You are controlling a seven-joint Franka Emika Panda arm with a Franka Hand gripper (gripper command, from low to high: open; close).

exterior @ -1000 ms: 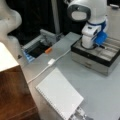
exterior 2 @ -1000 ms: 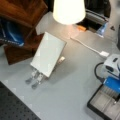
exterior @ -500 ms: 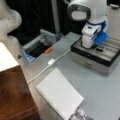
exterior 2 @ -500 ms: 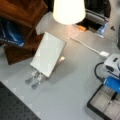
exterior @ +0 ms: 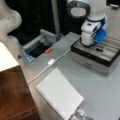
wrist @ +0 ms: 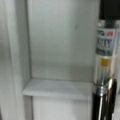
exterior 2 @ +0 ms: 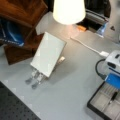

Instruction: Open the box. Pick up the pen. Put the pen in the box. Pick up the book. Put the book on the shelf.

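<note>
The box stands open at a front view's right, its beige compartments facing up. Inside it the pen lies flat along one compartment; it also shows as the pen in the box, and the wrist view has the pen at its right edge. My gripper hangs just over the box's left end, beside the pen, with its fingers hidden. The white spiral book rests tilted on the table, seen too as the book. The brown shelf stands at left; the shelf is at top left.
A white cable with its plug runs across the table between book and box. An orange item lies by a grey open bin. A lamp shade hangs at the top. Metal clips jut out under the book.
</note>
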